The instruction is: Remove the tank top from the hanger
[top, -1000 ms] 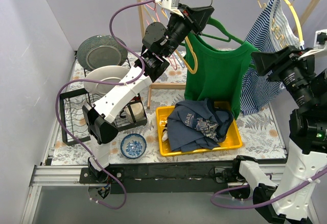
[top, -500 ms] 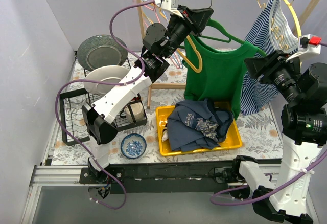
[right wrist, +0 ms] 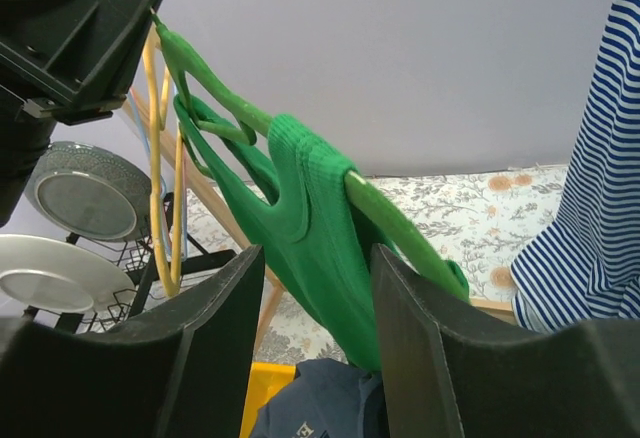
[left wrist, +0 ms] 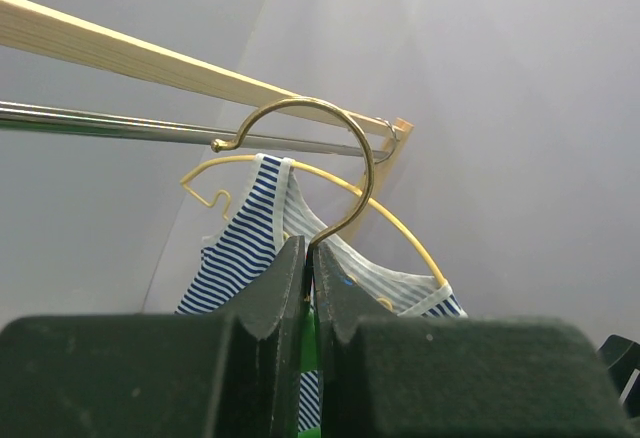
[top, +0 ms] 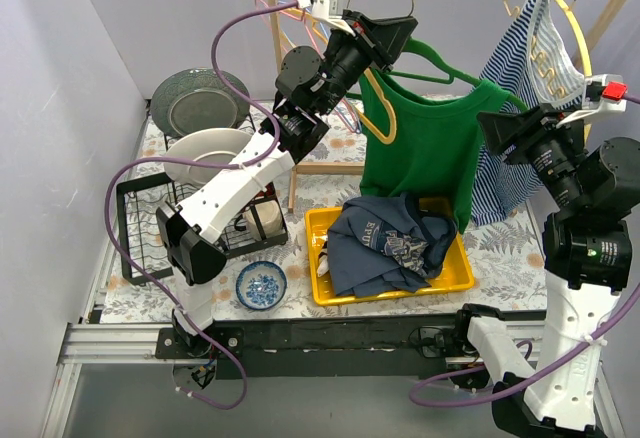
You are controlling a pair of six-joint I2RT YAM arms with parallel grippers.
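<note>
the tank top (top: pixel 420 148) hangs on its hanger (top: pixel 445 64), behind the tray (top: pixel 316 226) (bowl (top: pixel 261 285) further left).

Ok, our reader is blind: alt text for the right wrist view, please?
The open right gripper frames a green tank top hanging on a green hanger. The left gripper clamps the hanger's top at upper left; a striped top hangs at right.
</note>
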